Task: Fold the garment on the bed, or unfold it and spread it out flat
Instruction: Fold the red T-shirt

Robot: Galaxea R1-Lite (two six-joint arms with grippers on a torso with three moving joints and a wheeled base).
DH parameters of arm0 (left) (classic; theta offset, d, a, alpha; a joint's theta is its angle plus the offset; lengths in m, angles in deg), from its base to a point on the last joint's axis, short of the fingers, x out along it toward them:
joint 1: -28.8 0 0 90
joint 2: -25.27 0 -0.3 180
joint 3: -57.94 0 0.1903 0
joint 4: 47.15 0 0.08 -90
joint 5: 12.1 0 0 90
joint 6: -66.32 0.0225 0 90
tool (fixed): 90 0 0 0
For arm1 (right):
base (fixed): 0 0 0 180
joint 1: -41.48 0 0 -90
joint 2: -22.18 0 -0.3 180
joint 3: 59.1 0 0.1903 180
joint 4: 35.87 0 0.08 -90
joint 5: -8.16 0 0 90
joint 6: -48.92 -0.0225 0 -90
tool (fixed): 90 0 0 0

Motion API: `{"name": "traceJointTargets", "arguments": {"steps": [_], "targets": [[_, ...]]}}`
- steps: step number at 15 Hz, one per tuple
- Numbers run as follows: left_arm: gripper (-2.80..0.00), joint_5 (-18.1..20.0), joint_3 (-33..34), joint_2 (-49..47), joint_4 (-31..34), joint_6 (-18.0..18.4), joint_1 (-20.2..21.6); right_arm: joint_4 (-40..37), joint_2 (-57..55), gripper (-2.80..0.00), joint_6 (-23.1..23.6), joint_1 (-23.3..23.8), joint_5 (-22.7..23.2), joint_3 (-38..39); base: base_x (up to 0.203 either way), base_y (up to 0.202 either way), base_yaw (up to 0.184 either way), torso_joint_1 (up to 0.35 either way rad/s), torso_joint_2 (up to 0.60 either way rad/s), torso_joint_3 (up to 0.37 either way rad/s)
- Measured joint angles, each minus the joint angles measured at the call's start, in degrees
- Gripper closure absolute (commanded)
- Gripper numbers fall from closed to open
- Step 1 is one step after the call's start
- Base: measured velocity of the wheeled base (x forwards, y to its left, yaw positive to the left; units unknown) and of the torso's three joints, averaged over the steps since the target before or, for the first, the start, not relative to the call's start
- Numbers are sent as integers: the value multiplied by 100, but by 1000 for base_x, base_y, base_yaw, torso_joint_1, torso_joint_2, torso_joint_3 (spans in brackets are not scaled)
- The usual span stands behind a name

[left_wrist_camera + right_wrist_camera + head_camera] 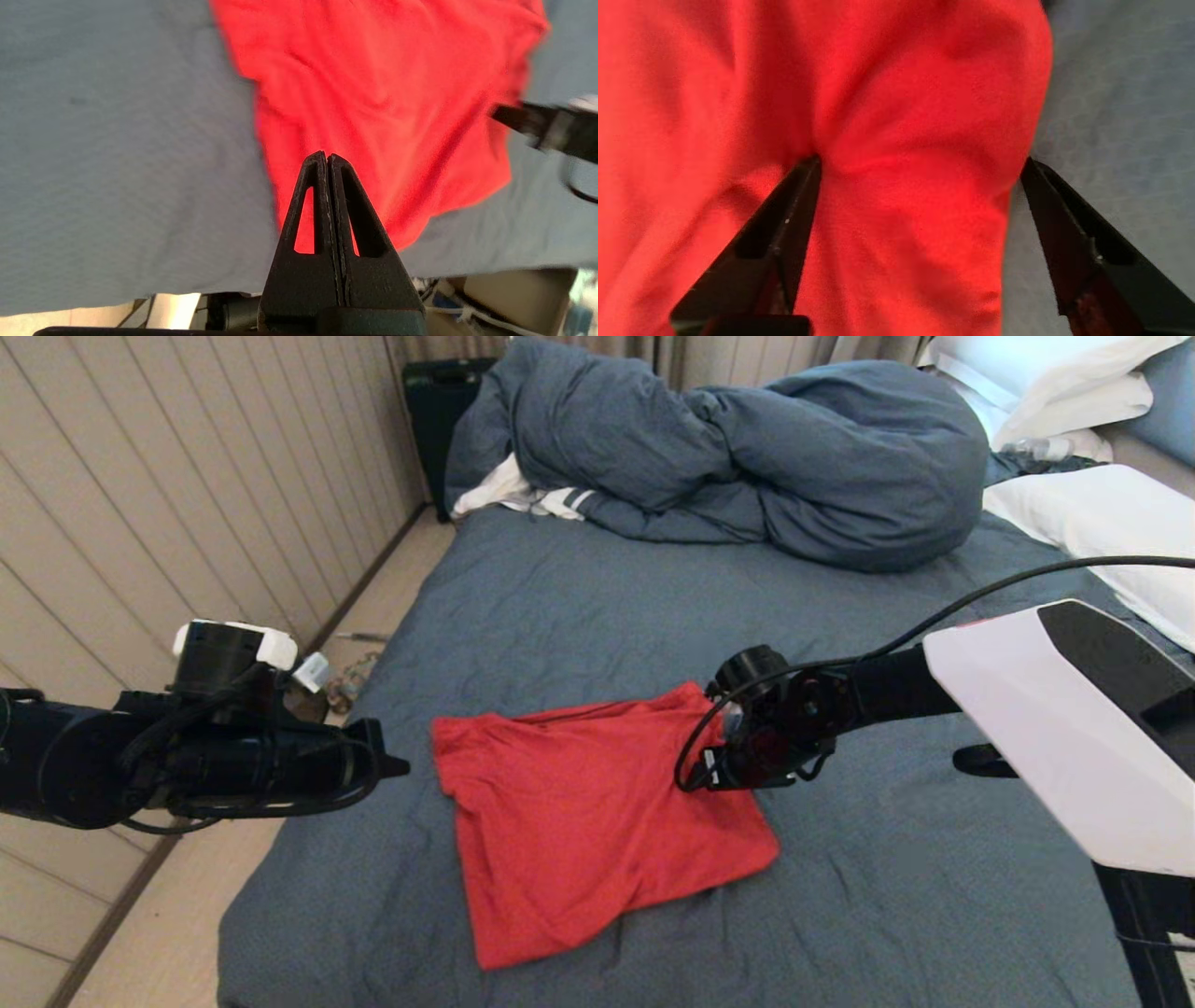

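Right gripper (920,163) splayed wide over the garment's (579,821) soft, rumpled red knit.

Head camera overlooks the bed (597,616); both wrist cameras closely share the garment (579,821).

Soft, even indoor light, no glare. Faint shadow under the folded red cotton T-shirt (597,821) on the wrinkled blue-grey sheeted bed (887,896). Blurred red cloth just beyond the spread black right claw (920,163); motion-smeared beyond the closed left claw (327,156).
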Motion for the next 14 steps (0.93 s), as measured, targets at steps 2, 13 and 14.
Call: {"name": "traceJointTargets", "arguments": {"steps": [2,13,14], "targets": [[0,-6,-8,72,-10,0,16,-2,-114,-280,-6,-131,-11,5,0,0,0,0,0,0],[0,-6,33,78,-31,-2,18,0,40,0,-127,-171,28,139,0,0,0,0,0,0],[0,-5,33,78,-35,-2,16,32,131,0,-127,-150,36,221,0,0,0,0,0,0]]}}
